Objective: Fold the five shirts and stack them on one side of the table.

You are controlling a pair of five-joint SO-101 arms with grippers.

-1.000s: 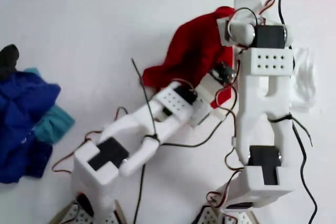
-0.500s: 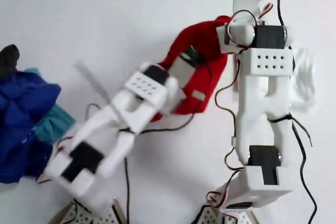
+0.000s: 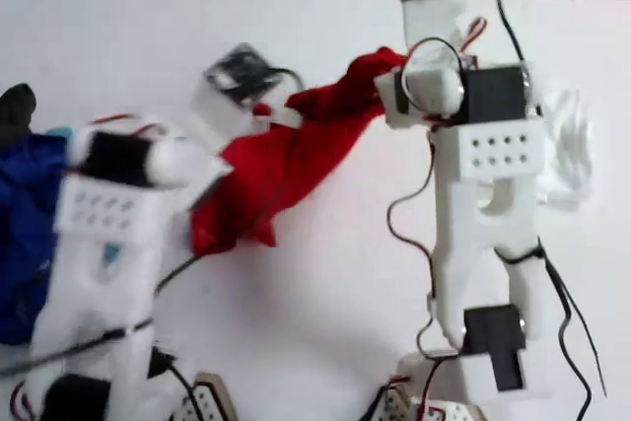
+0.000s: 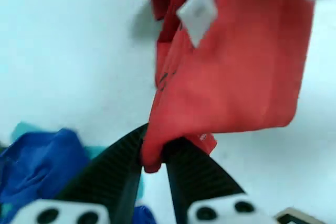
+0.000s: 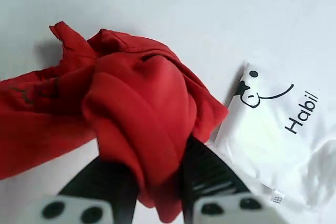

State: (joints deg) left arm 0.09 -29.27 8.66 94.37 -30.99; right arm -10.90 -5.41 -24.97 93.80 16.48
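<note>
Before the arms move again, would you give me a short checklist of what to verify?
1. Left gripper shut on red shirt: ok.
2. Right gripper shut on its other end: ok.
3. Shirt spread flat for folding: not ok, bunched and twisted between the grippers.
4. Blue shirts apart from it: ok.
5. White shirt clear of it: cannot tell.

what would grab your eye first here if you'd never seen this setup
The bright red fabric shirt dominates: it stretches diagonally across the middle of the white table, pinched at one end by the left end effector and at the other by the right end effector. A heap of dark blue and teal shirts sits at the table's edge by the left arm, and a white printed shirt lies by the right arm.
</note>
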